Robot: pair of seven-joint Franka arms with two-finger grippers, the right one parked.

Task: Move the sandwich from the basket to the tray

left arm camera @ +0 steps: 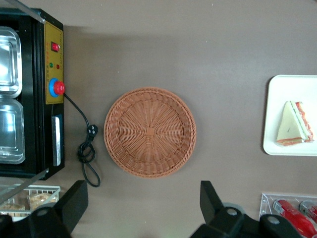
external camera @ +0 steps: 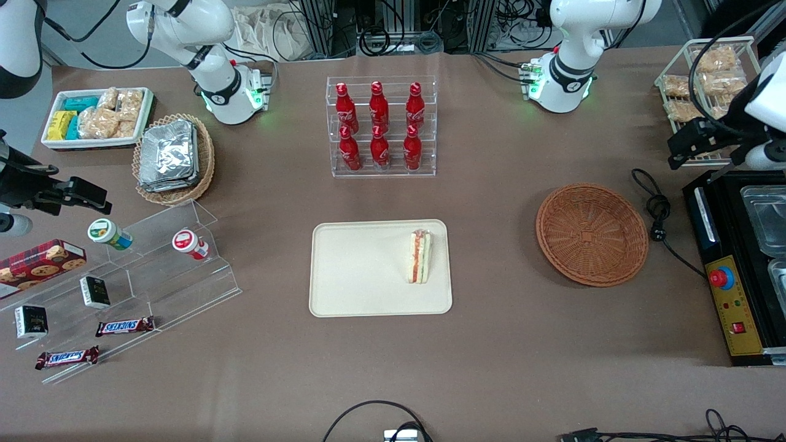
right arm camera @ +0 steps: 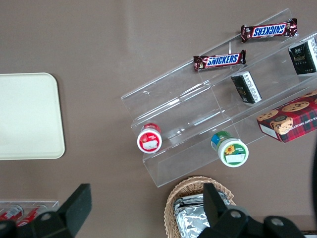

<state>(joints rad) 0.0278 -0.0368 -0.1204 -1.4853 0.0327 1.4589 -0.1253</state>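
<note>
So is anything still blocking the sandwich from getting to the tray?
Nothing visible: the sandwich already lies on the tray, and the basket holds nothing. The gripper hangs open above the basket, apart from it.

Sandwich (external camera: 420, 256) on tray (external camera: 356, 270), basket (external camera: 591, 234) apparently empty

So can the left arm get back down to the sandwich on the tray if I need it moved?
Probably yes. The sandwich lies alone on the tray, nothing over it. The left hand is open above the empty basket beside the tray.
</note>
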